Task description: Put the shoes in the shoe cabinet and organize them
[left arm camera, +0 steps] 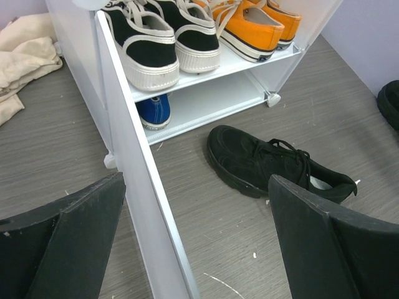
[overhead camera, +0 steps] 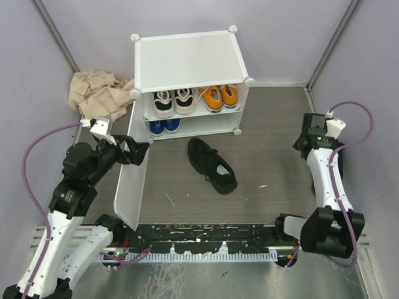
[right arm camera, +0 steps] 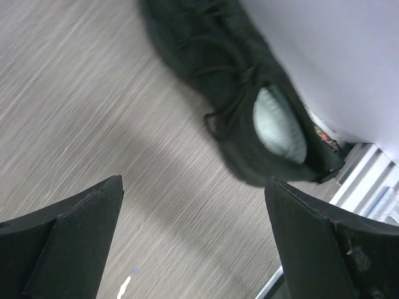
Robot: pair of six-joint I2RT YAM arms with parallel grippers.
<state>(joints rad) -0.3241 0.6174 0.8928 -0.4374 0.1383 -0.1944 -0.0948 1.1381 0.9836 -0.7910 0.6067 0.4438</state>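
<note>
One door (left arm camera: 138, 187) edge inside spread left tool (left arm camera: 194, 180) | black shoe (left arm camera: 249, 159) beside

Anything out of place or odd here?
Yes. A black shoe lies askew on the table in front of the shoe cabinet instead of on a shelf. A crumpled beige cloth sits left of the cabinet.

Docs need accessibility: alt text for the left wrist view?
Open white plastic cabinet door runs edge-on between the left claw's spread black fingers. Behind it the white cabinet holds black-and-white sneakers and orange sneakers on its shelf and a blue shoe below; a black lace-up sneaker lies on the grey floor.
</note>
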